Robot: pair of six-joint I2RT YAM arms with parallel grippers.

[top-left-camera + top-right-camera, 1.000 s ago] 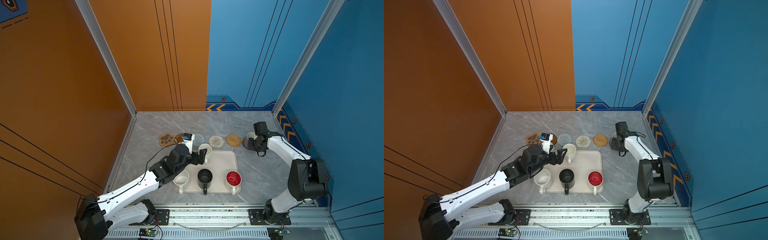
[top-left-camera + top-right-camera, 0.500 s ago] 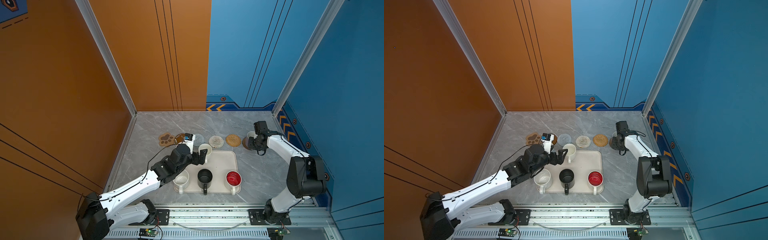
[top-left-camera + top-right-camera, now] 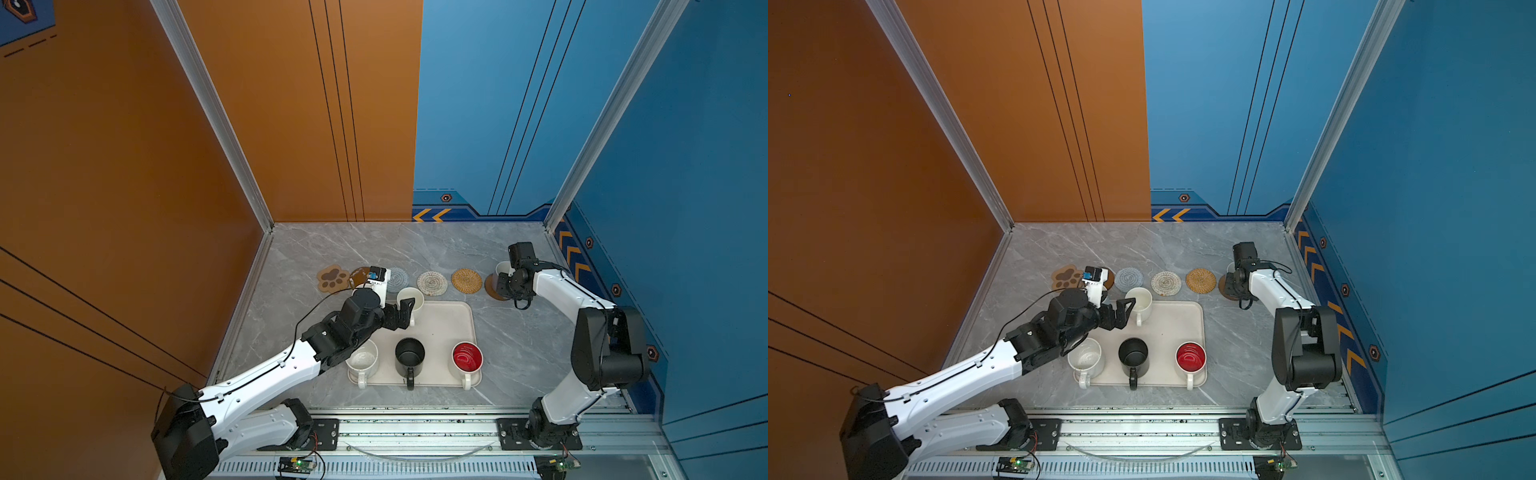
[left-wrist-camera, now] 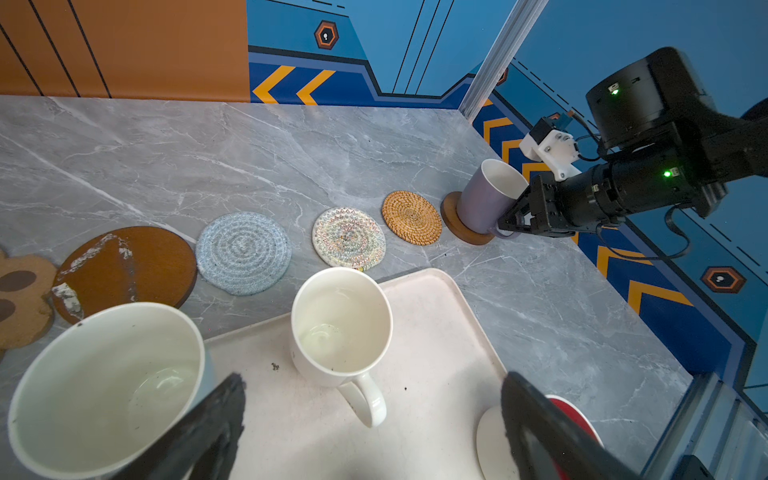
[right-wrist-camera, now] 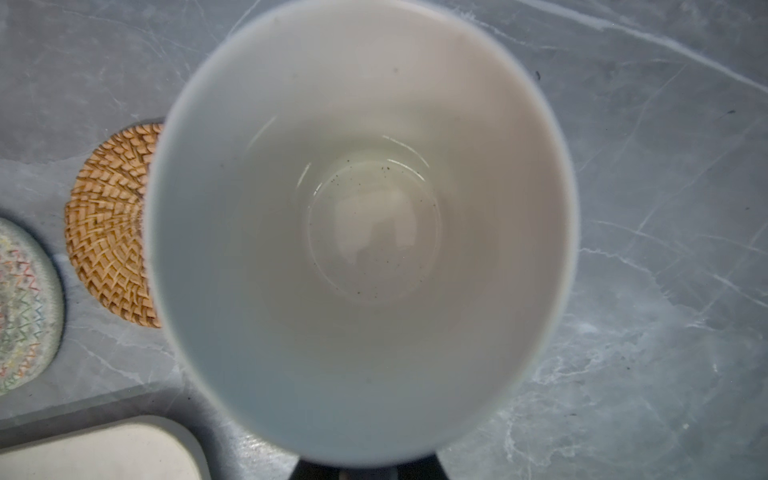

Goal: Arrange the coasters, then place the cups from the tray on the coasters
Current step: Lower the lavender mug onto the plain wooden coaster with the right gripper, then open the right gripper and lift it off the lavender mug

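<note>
Lavender mug (image 4: 484, 199) stood on wooden coaster (image 4: 461, 233), handle clenched by right gripper (image 4: 510, 222); left gripper (image 3: 402, 315) gaped beside cream mug (image 4: 340, 320).

You have bright, even light and soft shadows. Your right wrist view blurs the rim of the lavender cup (image 5: 361, 232); the left wrist view bows at its edges.

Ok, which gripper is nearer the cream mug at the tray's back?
Left. The left gripper, open, sits right beside the cream mug; the right gripper is beyond the tray, shut on the lavender mug.
</note>
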